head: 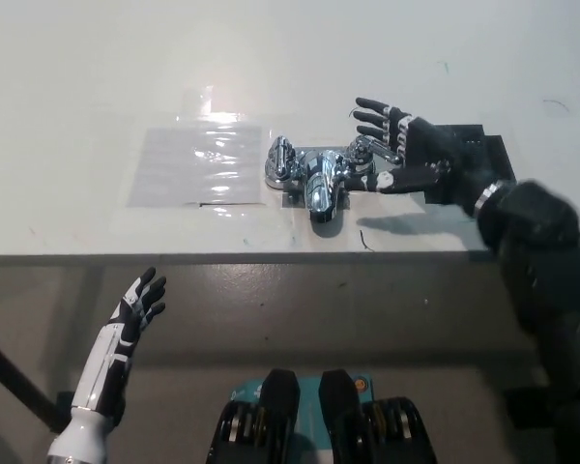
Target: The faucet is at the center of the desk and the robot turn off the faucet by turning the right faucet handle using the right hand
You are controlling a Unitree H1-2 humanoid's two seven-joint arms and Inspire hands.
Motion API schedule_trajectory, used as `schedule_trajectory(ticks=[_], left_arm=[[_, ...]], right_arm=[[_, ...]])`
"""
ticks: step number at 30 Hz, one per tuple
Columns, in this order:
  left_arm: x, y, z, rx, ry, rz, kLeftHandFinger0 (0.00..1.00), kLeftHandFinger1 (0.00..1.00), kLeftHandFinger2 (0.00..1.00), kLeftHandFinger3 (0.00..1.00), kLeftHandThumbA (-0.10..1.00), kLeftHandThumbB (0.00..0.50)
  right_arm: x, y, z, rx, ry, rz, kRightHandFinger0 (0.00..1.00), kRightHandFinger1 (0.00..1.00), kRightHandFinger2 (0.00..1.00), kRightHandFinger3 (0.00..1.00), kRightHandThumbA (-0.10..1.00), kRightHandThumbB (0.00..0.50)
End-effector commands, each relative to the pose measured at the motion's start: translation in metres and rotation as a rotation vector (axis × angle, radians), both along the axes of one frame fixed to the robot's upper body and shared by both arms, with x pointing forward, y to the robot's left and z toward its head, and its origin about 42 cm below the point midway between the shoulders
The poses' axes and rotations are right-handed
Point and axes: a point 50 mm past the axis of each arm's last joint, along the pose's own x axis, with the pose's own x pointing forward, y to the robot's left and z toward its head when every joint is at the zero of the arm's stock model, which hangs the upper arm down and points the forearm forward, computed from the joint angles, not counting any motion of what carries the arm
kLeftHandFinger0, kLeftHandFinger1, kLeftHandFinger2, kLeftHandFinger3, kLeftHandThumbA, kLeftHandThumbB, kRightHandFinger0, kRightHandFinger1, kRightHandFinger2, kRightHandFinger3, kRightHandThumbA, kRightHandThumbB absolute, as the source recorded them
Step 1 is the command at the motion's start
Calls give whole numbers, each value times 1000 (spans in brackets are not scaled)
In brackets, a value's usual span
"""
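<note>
Item: chrome faucet [314,177], mounted at the middle of the white desk [97,77], toward its near edge. Long axis of the body runs left to right, with one handle at each end. The spout [321,193] projects from the centre of the body and points toward the near edge of the desk.

Left faucet handle [279,159]: chrome, at the left end of the body, nothing touching it.

Right faucet handle [364,155]: chrome, at the right end of the body, partly hidden by the black fingers [375,114]; which way its lever points cannot be told.

Right hand [406,150]: black, reaching in from the right over the desk, set just beside and against the right faucet handle. Fingers spread and extended leftward above the far side of the handle, thumb below on the near side; the hand brackets the handle loosely and is not closed on it.

Left hand [135,309]: white with black fingers, resting below the desk edge at the lower left, fingers apart, holding nothing, well apart from the faucet.

Clear plastic sheet [193,164]: flat on the desk, just left of the faucet, glossy with glare.

Black mat [474,145]: flat on the desk, right of the faucet, under the right wrist.
</note>
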Motion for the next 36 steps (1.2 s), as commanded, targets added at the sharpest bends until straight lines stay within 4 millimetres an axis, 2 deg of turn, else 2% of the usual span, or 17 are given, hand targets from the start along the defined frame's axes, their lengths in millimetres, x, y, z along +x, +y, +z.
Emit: schedule_trajectory(ticks=[1,7,9,14,17,18,19,21,22,24,28,36], left_arm=[[1,4,14,19,-59,-4,1000,1000,1000,1000,1000,226],[2,4,16,21,-70,-12,1000,1000,1000,1000,1000,215],[3,4,17,22,-75,-14,1000,1000,1000,1000,1000,207],[3,4,18,25,-74,-11,1000,1000,1000,1000,1000,214],[3,6,19,30,-76,-13,1000,1000,1000,1000,1000,213],[3,6,20,32,-74,-12,1000,1000,1000,1000,1000,215],[3,6,20,34,-76,-13,1000,1000,1000,1000,1000,215],[4,5,21,38,-79,-15,1000,1000,1000,1000,1000,213],[5,6,21,36,-81,-17,1000,1000,1000,1000,1000,200],[5,6,22,32,-82,-18,1000,1000,1000,1000,1000,201],[5,6,22,41,-79,-20,1000,1000,1000,1000,1000,206],[8,7,25,43,-81,-22,1000,1000,1000,1000,1000,204]], right_arm=[[-13,61,34,165,-97,-104,1000,1000,1000,1000,1000,295],[-28,90,50,309,-158,-303,1000,1000,1000,1000,1000,265],[-31,97,56,316,-189,-357,1000,1000,1000,1000,1000,232],[-43,116,69,258,-218,-488,1000,1000,1000,1000,1000,225],[-50,127,77,238,-233,-543,1000,1000,1000,1000,1000,160],[-52,129,79,234,-238,-562,1000,1000,1000,1000,1000,152],[-54,133,82,230,-253,-605,1000,1000,1000,1000,1000,115],[-56,137,86,221,-275,-658,1000,1000,1000,1000,1000,92],[-59,142,89,221,-296,-679,1000,1000,1000,1000,1000,56],[-61,148,92,207,-320,-704,1000,1000,1000,1000,1000,41],[-66,158,91,178,-322,-728,1000,1000,1000,1000,1000,72],[-65,157,84,163,-320,-760,1000,1000,1000,1000,1000,60]])
